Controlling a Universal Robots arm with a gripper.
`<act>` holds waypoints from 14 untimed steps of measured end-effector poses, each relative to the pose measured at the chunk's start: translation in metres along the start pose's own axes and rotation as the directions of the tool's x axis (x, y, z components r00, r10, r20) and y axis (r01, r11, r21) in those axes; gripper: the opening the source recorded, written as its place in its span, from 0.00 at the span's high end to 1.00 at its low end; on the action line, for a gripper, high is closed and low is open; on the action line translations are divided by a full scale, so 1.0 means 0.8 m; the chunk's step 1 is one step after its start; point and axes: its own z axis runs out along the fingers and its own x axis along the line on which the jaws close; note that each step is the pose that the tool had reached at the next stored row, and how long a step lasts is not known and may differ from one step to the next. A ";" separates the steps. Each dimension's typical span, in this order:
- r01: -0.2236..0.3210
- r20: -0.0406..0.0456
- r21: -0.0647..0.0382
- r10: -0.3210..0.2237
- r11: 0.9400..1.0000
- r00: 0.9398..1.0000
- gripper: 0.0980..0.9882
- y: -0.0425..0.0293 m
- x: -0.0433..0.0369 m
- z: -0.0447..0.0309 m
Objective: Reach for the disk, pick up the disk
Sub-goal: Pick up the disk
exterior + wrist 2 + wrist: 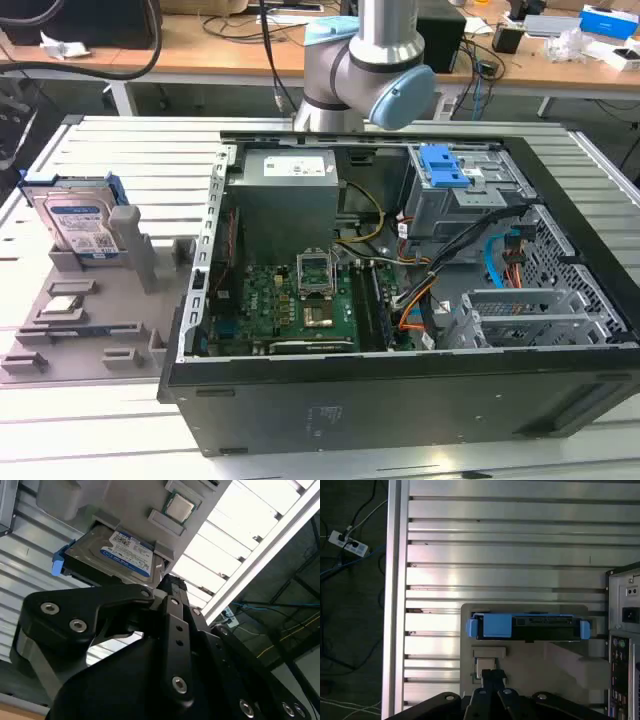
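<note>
Carrying a computer case [400, 410], the ribbed tabletop [120, 150] bears, at the exterior view's left, a grey holder [100, 322] with the disk [82, 222] standing on edge. The end effector [493, 675], apart from it, looks closed and empty; it should open wide, squared to the disk's faces.

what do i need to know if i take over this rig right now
Gripper: shut, holding nothing, apart from the disk in both wrist views.
Disk: standing on edge in the grey holder, to the exterior view's left of the open computer case.
Done: nothing gripped or lifted; the disk sits in its slot.
Left: the reach and the pick-up.
</note>
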 end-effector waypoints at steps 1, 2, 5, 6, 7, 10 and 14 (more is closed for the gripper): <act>0.007 0.000 0.000 -0.007 1.000 1.000 0.99 0.0000 0.000 0.0000; 0.048 -0.002 0.000 -0.048 0.999 0.999 0.99 0.0000 0.000 0.0000; 0.130 -0.005 0.000 -0.130 0.992 0.992 0.99 0.0000 0.000 0.0000; 0.153 -0.006 0.000 -0.153 0.988 0.988 0.99 0.0000 0.000 0.0000; 0.172 -0.007 0.000 -0.172 0.985 0.985 0.99 0.0000 0.000 0.0000; 0.219 -0.008 -0.001 -0.219 0.976 0.976 0.99 0.0000 0.000 0.0000; 0.304 -0.012 -0.002 -0.304 0.953 0.953 0.99 0.0000 0.000 0.0000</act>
